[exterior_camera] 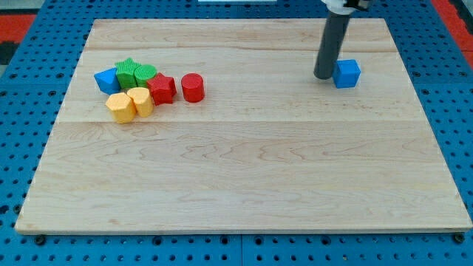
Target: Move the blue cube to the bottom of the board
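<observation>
- My tip (pixel 324 76) rests on the worktop (pixel 244 170) against the blue cube's (pixel 346 73) left side; I have a bare rod and no hand, holding nothing.
- The blue cube sits near the worktop's top right corner.
- Well left of the blue cube huddle a red cylinder (pixel 192 87), red star (pixel 162 89), two yellow blocks (pixel 129 103), green blocks (pixel 136 73) and another blue block (pixel 107 80).

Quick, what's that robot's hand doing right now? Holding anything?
No hand: my tip, a dark rod's end, holds nothing, resting against the small blue cube on its view-left side.
</observation>
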Controlling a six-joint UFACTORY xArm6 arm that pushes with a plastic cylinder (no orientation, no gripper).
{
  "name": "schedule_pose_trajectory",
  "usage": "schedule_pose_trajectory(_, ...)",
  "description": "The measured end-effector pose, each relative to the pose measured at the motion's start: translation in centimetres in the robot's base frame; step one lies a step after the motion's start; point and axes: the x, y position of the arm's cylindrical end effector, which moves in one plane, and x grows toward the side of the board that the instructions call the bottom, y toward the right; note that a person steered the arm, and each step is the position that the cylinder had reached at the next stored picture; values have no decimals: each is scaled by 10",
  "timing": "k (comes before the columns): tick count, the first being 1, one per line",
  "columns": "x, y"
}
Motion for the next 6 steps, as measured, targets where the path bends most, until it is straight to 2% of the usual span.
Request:
schedule_pose_trajectory(1, -47, -25)
schedule_pose_trajectory(2, -70, 8)
schedule_pose_trajectory(3, -68, 62)
schedule_pose_trajectory(4, -35, 77)
schedule_pose_trajectory(5, -7, 79)
schedule_pose_trajectory(6, 0, 18)
